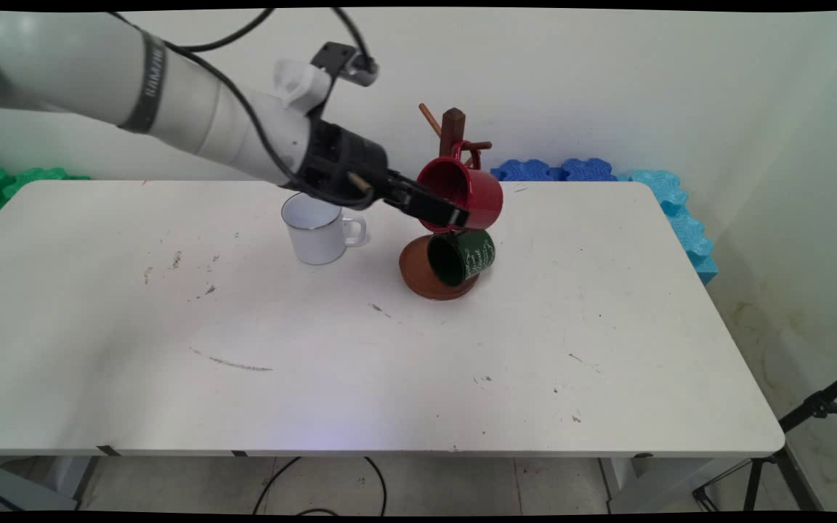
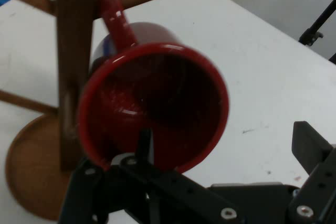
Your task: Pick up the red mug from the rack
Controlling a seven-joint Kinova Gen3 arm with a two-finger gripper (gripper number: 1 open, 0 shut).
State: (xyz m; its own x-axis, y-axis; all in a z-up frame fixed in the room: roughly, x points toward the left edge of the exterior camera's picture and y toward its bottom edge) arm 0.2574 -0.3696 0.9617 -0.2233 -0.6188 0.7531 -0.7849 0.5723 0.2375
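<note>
Three mugs show on or above the white surface (image 1: 360,363). A glossy red ceramic mug (image 1: 462,195) hangs by its handle on a peg of the dark wooden mug tree with a round brown base (image 1: 452,134), far of centre. The black two-finger claw (image 1: 439,213) reaches in from the left, one finger inside the red mug's mouth and the other outside, spread either side of its lower rim. A dark green mug with white lettering (image 1: 463,256) hangs lower on the tree. A white enamel mug (image 1: 317,229) stands left of the tree.
</note>
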